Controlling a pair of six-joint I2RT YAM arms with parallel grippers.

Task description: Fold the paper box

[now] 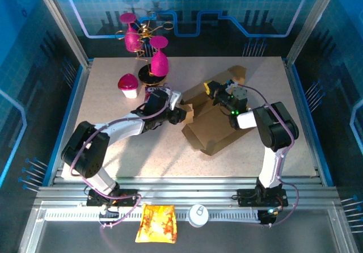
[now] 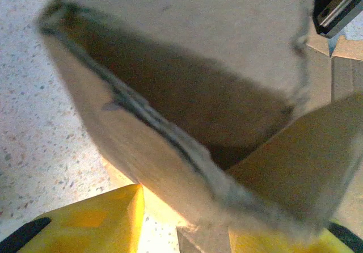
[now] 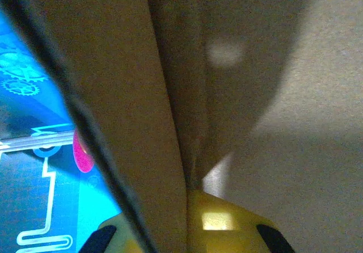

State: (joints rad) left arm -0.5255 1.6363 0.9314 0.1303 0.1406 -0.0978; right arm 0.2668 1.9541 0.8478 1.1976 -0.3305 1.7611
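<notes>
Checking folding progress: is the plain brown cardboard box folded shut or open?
Open: the brown cardboard box has flaps sticking out, not folded shut.

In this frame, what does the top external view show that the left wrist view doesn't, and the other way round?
Top external: the whole paper box, pink glasses on a stand, a pink-topped cup, and a yellow packet at the front. Left wrist: close up, a curved box flap over the yellow fingers of the left claw. Shared: the box and the speckled table.
</notes>
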